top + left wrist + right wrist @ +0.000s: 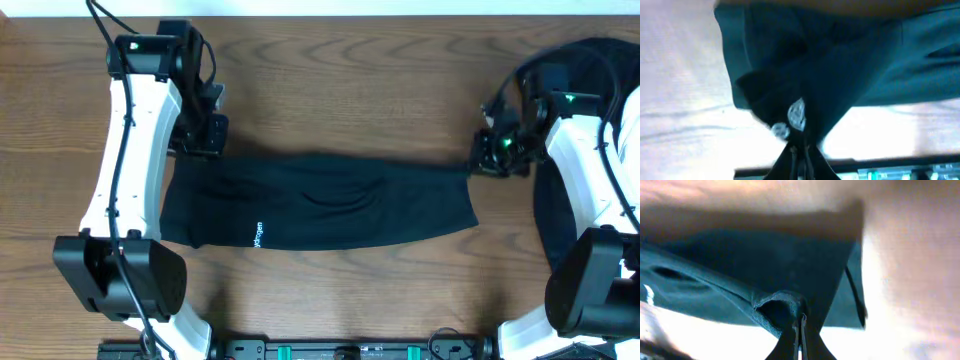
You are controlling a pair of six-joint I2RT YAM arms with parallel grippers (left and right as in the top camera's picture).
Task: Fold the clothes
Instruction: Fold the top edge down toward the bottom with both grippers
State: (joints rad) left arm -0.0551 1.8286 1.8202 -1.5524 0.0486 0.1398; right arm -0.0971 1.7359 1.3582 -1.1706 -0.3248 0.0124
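the clothes (320,205) hang over the table (350,60) as a long band, its long axis running straight from the left pincer (197,150) to the right pincer (478,163). each pincer is closed tight on a far corner of the fabric. white lettering (257,236) marks the near edge, closer to the left pincer.

Bare table (350,80) lies open behind and in front of the clothes (320,200). The left arm (130,170) and right arm (585,170) block both ends. A dark fabric heap (600,55) crowds the far right corner.
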